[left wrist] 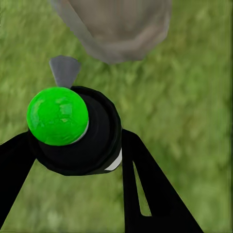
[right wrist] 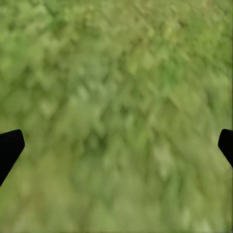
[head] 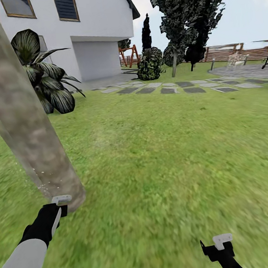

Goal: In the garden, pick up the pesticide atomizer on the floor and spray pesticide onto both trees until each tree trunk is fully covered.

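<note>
Head view: the left gripper (head: pixel 60 203) sits right at the foot of the trunk (head: pixel 24 124), low down where the bark meets the grass (head: pixel 160 156).
Left fingers: closed round the atomizer (left wrist: pixel 77 128); one black finger (left wrist: pixel 150 189) runs along each side of its body.
Right fingers: the right gripper (right wrist: pixel 116 145) has its tips spread wide with nothing between them, just turf below.
Atomizer look: black rounded body, a bright green ball-shaped cap (left wrist: pixel 57 115) on top, and a small grey nozzle (left wrist: pixel 64 70) poking out toward the trunk.
Atomizer place: in the left gripper, just beside the trunk base, nozzle aimed at it.
Pesticide: a few pale specks (head: pixel 44 184) dot the lowest bark; higher up I can't pick any out.
Risk, coverage: held this low, the spray would likely land only on the bottom of the trunk, leaving the upper part bare.
Risk, collision: the gripper is so close to the bark that raising the arm carelessly could knock the atomizer against the trunk and shift it in the grip.
Risk, aim: a slight turn of the wrist would send the mist onto the grass instead.
Second tree: another pale trunk (head: pixel 174 63) stands far back by the stepping stones (head: pixel 168 90); from here I'd judge it untreated.
</note>
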Robot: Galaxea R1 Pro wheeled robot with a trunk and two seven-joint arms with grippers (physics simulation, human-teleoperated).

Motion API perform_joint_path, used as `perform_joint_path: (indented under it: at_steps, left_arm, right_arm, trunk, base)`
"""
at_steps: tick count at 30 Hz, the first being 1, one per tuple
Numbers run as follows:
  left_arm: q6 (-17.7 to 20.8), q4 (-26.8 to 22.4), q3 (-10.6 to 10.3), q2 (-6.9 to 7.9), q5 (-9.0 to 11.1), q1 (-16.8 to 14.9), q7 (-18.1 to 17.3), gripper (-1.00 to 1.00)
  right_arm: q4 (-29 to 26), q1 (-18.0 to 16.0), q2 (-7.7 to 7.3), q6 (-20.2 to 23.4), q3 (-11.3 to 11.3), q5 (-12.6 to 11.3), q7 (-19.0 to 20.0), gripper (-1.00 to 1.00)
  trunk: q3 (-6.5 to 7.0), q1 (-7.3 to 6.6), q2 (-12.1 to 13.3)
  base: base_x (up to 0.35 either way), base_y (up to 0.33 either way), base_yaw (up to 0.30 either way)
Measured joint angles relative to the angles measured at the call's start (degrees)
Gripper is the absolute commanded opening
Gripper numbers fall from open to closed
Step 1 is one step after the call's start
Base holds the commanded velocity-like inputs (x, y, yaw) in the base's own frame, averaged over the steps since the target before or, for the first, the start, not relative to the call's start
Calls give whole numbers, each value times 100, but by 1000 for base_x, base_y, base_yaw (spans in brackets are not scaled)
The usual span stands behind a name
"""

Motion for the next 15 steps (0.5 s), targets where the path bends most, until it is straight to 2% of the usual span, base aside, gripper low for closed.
perform_joint_path:
  at_steps: [15]
  left_arm:
    - [0, 38, 17, 0, 8, 0, -17, -100]
  right_arm:
    - [-13, -2, -4, 0, -8, -8, 0, 100]
  trunk:
    - [0, 0, 0]
  base:
    - [139, -268, 276]
